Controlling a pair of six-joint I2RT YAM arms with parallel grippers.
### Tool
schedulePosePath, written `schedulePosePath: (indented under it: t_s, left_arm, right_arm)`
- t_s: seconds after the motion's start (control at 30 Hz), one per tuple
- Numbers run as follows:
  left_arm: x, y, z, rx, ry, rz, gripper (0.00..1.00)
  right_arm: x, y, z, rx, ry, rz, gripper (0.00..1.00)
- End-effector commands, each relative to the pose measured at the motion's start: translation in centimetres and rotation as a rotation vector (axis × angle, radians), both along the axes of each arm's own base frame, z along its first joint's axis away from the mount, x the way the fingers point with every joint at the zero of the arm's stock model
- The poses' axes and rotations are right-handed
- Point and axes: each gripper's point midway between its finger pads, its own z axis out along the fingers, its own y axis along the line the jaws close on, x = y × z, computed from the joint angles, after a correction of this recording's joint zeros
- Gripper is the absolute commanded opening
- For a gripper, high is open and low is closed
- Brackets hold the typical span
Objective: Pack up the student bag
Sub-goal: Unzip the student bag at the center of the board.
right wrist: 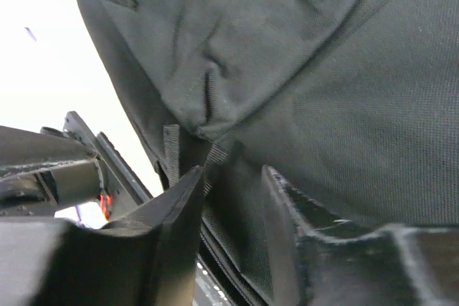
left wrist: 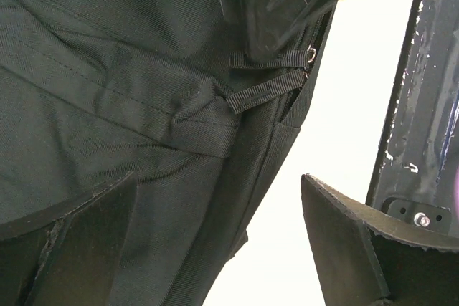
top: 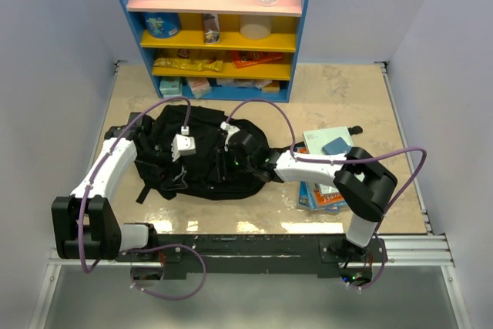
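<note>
Though L claw (left wrist: 219,191) wide, R claw (right wrist: 233,177) only part open on student bag (top: 202,176), beige table (top: 331,90).

Overhead, soft even light from above, and only faint shadows lie under the arms. The pale table (top: 323,90) carries a bright sheen near its front edge, and the black bag (top: 192,179) swallows the light, its folds barely readable. On the left wrist view the table burns out to pure white. The weave shows crisp mid-frame, while the left fingers (left wrist: 79,249) go soft up close. Right wrist view: a blown-out corner, grainy fabric, and the right fingers (right wrist: 165,249) are blurred.
</note>
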Motion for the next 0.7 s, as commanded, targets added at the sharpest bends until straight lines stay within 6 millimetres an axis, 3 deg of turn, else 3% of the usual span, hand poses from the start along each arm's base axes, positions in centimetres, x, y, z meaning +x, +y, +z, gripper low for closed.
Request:
schedulePosePath:
  t_s: [0.0, 0.27, 0.43, 0.67]
  left_arm:
    - [0.3, -0.9, 0.5, -0.055, -0.046, -0.040, 1.00]
    - [0.0, -0.9, 0.4, -0.053, -0.035, -0.043, 1.00]
    - [0.1, -0.8, 0.3, -0.049, -0.034, -0.038, 1.00]
    - [0.0, -0.7, 0.4, -0.042, -0.040, -0.029, 1.00]
  right_arm:
    - [0.4, 0.1, 0.9, 0.006, -0.024, -0.010, 0.47]
    - [0.5, 1.3, 1.6, 0.060, -0.008, -0.007, 0.46]
    - [0.5, 2.1, 1.6, 0.084, 0.009, -0.008, 0.39]
    - [0.1, 2.9, 1.2, 0.093, 0.027, 0.000, 0.36]
